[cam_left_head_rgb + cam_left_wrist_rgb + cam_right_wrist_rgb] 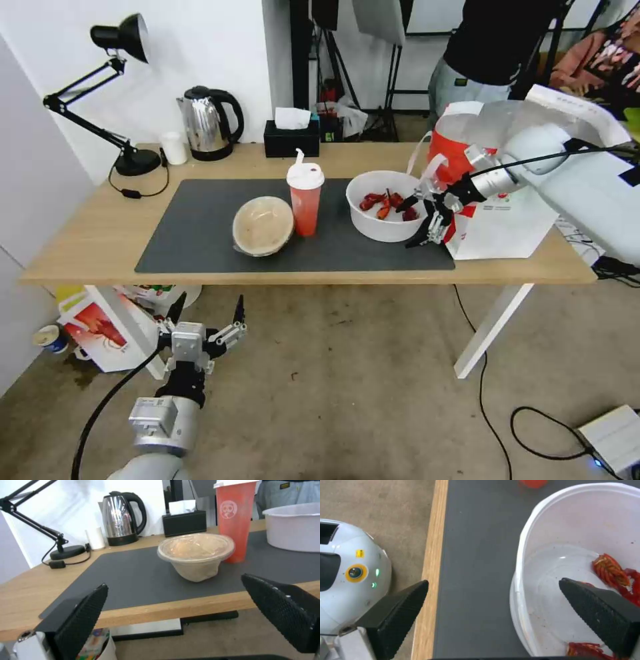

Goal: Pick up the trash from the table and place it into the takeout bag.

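Right gripper (pixel 419 223) at centre right of the head view, over the near right rim of the white bowl (pixel 385 206). Fingers (pixel 598 616) spread wide, holding nothing: in the right wrist view one finger inside the bowl (pixel 586 555) above the red shells (pixel 609 570), the other outside over the grey mat (pixel 476 567), the rim between them. Contact with the rim cannot be told.

Left gripper (pixel 208 319) at lower left of the head view, below the front edge of the desk (pixel 87 237), over the floor. Fingers (pixel 85 616) released and wide apart, gripping nothing, pointing toward the desk (pixel 30 592).

On the mat (pixel 200 233), middle of the head view: tan bowl (pixel 263 225), tilted, covered by clear film as seen in the left wrist view (pixel 196 555). Just beside it, on its right, the red cup (pixel 305 199) with white lid, upright; seen also in the upper right of the left wrist view (pixel 235 520). White bowl further right, near the mat's right end.

Takeout bag (pixel 503 213) upright at the right end of the desk, just behind the right gripper, mouth open, white handles toward the bowl.

Back of the desk, upper left to centre: black lamp (pixel 110 100), small white cup (pixel 175 147), kettle (pixel 207 122), black tissue box (pixel 291 137).
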Motion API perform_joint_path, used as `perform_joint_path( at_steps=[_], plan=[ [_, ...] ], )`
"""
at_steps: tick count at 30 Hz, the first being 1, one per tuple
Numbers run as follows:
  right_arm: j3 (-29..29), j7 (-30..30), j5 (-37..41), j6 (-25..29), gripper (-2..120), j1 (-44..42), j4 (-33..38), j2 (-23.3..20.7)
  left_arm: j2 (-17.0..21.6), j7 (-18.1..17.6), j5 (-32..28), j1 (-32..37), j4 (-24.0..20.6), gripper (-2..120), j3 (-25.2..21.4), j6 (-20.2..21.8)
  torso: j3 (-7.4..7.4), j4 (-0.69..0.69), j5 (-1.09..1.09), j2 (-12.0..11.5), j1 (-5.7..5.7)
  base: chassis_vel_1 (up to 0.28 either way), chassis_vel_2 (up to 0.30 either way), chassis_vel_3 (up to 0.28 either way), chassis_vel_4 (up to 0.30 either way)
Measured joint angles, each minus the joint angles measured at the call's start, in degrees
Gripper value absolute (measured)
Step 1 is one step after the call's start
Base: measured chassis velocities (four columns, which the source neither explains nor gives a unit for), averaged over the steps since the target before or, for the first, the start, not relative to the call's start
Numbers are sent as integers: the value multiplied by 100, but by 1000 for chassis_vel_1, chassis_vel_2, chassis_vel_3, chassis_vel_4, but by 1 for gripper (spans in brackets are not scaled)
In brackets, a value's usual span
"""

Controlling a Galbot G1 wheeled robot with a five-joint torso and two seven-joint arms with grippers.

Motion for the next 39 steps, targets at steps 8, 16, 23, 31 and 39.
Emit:
perform_joint_path(
  at_steps=[8, 16, 23, 31, 39],
  plan=[
    [2, -23, -69, 10, 98, -5, -147, 93, 0, 0, 0, 0, 0, 100, 0, 0, 0, 0, 0, 0, 0, 0, 0, 0, 0],
    [-22, -24, -86, -5, 76, 1, -200, 155, 0, 0, 0, 0, 0, 100, 0, 0, 0, 0, 0, 0, 0, 0, 0, 0, 0],
    [-66, -9, -88, -36, 58, 54, -247, 194, 0, 0, 0, 0, 0, 100, 0, 0, 0, 0, -1, 0, 0, 0, 0, 0, 0],
    [-136, 23, -83, -59, 31, 41, -258, 232, 0, 0, 0, 0, 0, 100, 0, 0, 0, 0, 0, 0, 0, 0, 0, 0, 0],
    [-175, 27, -83, -72, 23, 51, -286, 289, 0, 0, 0, 0, 0, 100, 0, 0, 0, 0, 0, 0, 0, 0, 0, 0, 0]
  ],
)
